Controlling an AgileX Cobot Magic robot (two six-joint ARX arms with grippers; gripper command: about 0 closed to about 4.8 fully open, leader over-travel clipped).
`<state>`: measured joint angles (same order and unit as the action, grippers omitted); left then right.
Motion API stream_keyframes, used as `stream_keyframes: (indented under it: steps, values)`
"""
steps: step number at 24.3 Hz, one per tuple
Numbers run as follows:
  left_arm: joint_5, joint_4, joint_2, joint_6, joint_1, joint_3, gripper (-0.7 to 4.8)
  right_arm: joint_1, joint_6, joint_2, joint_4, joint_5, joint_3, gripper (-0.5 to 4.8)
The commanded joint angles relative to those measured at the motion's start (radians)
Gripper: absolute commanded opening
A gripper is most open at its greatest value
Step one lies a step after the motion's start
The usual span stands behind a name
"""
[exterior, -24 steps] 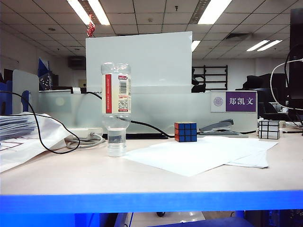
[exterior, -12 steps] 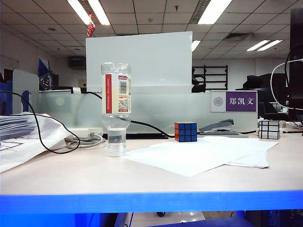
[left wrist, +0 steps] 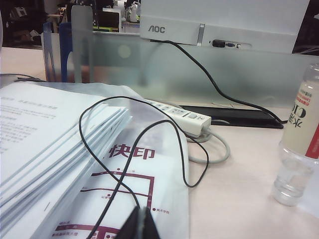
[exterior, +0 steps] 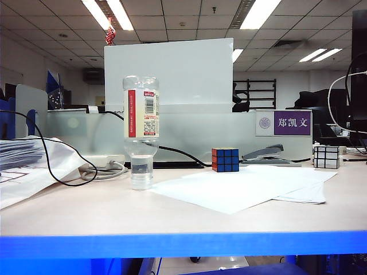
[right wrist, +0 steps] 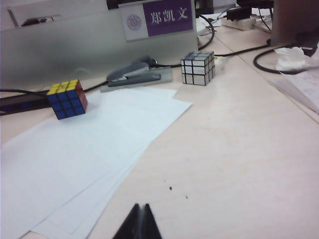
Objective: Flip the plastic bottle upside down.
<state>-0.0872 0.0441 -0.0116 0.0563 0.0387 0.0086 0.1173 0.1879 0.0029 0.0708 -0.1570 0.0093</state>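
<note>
Silver cube point(right wrist: 198, 67) near right end effector point(right wrist: 139, 222) only

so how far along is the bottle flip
It looks done: the plastic bottle stands on its cap on the table, neck down, base up. Nothing is in hand; the left tool and right tool are both shut, empty and apart from it. Nothing visible is left.

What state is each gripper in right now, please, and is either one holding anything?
Left gripper: closed, holding nothing, above the stack of papers.
Right gripper: closed, holding nothing, over the table beside the white sheets.
</note>
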Motion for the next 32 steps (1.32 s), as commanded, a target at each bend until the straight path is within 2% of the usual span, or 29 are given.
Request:
stream_keyframes:
  steps: [1,5,8,10,22,32]
  values:
    - [-0.004,0.015,0.000,-0.003,-0.001,0.001,-0.03,0.000,0.000,-0.002,-0.038,0.006,-0.008,-0.09]
    - [-0.004,0.015,0.000,-0.003,-0.001,0.001,-0.03,-0.028,0.000,-0.002,-0.050,0.016,-0.008,-0.09]
    - [-0.004,0.015,0.000,-0.003,-0.001,0.001,-0.03,-0.080,-0.001,-0.002,-0.053,0.109,-0.008,-0.09]
    - [-0.004,0.015,0.000,-0.003,-0.001,0.001,-0.03,-0.104,-0.001,-0.002,-0.053,0.136,-0.008,-0.09]
    - [-0.004,0.015,0.000,-0.003,-0.001,0.001,-0.03,-0.116,-0.010,-0.002,-0.078,0.134,-0.008,-0.09]
    - [-0.004,0.015,0.000,-0.003,-0.001,0.001,-0.03,-0.116,-0.109,-0.002,-0.104,0.134,-0.008,-0.09]
